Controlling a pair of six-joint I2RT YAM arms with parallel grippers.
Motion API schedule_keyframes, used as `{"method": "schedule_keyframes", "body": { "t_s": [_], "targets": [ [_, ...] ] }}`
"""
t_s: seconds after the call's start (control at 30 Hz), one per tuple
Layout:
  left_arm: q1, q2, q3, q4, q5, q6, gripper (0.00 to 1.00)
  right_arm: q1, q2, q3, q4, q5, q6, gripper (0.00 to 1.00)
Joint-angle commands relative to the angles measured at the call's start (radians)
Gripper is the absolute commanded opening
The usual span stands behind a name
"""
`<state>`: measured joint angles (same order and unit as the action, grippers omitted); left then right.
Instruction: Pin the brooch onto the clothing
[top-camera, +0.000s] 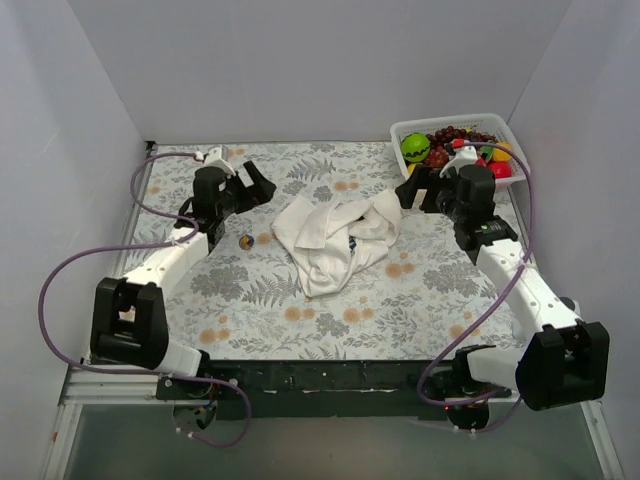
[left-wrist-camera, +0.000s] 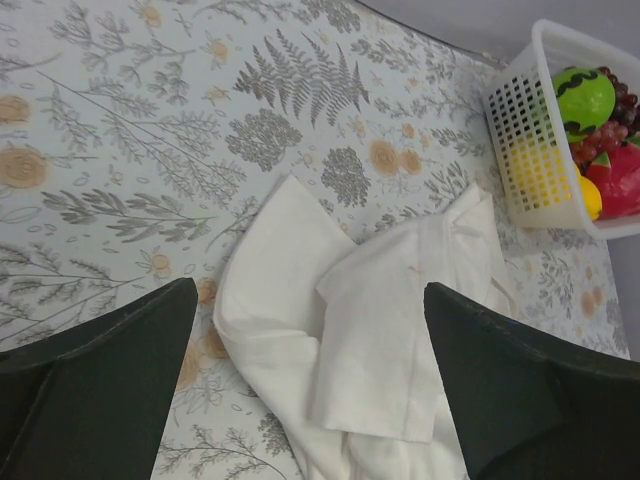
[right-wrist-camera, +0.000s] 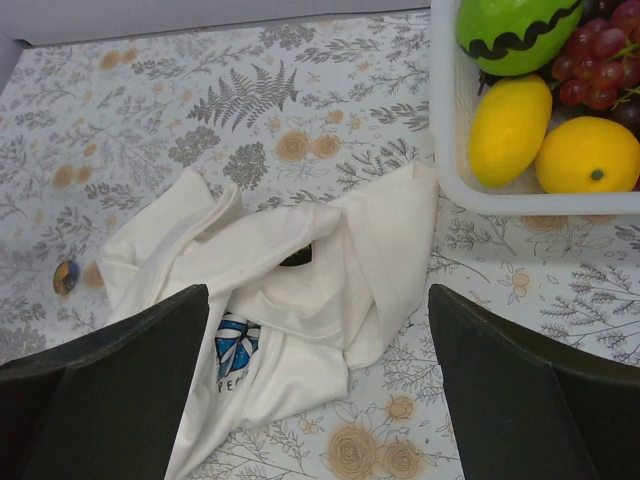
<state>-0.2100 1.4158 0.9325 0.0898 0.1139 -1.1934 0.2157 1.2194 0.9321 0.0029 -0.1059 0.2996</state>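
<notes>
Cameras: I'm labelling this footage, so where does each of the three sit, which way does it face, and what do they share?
Top external: above and behind the arms, looking down at the mat; both arms, left gripper and right gripper show.
Left wrist: on the left arm, facing the T-shirt and basket beyond; its open fingers show.
Right wrist: on the right arm, looking down over the T-shirt, brooch at left; its open fingers show.
Shared: both wrist views hold T-shirt and basket.

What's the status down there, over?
Open, empty: left hand, right hand. Tiny round brownish-gold brooch on floral mat beside crumpled white T-shirt, unpinned. Nothing blocking.
</notes>
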Motion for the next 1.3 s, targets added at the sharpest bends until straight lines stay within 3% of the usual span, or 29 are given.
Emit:
{"method": "schedule_keyframes", "body": {
  "t_s": [0.0, 0.33, 0.53, 0.73, 0.8, 0.87, 0.97, 1.0, 1.13, 1.27],
  "targets": [
    [-0.080, 0.057, 0.066, -0.028, 0.069, 0.026, 0.98, 0.005, -0.058, 0.028, -0.001, 0.026, -0.039, 0.98],
    [-0.363, 0.238, 0.218, -0.297, -0.101, 0.135, 0.98, 0.024, -0.051, -0.038, -0.061, 0.003, -0.040, 0.98],
    [-0.442, 0.281, 0.209, -0.334, -0.224, 0.146, 0.94, 0.037, -0.026, -0.036, -0.061, 0.003, -0.031, 0.92],
    [-0.453, 0.319, 0.210, -0.331, -0.243, 0.152, 0.80, 0.044, -0.012, -0.024, -0.069, 0.015, -0.034, 0.90],
    [-0.456, 0.344, 0.218, -0.332, -0.253, 0.167, 0.65, 0.045, -0.009, -0.019, -0.072, 0.017, -0.036, 0.89],
    [-0.456, 0.354, 0.229, -0.332, -0.269, 0.167, 0.31, 0.045, -0.012, -0.015, -0.075, 0.018, -0.037, 0.88],
    [-0.456, 0.335, 0.247, -0.334, -0.296, 0.170, 0.04, 0.048, -0.017, -0.004, -0.081, 0.018, -0.045, 0.88],
    [-0.456, 0.309, 0.256, -0.334, -0.304, 0.172, 0.00, 0.048, -0.015, 0.002, -0.083, 0.018, -0.053, 0.88],
    [-0.456, 0.226, 0.331, -0.350, -0.345, 0.224, 0.00, 0.062, -0.009, 0.037, -0.096, 0.023, -0.065, 0.88],
    [-0.462, 0.163, 0.498, -0.412, -0.229, 0.270, 0.00, 0.083, 0.006, 0.080, -0.095, 0.023, -0.066, 0.87]
  ]
}}
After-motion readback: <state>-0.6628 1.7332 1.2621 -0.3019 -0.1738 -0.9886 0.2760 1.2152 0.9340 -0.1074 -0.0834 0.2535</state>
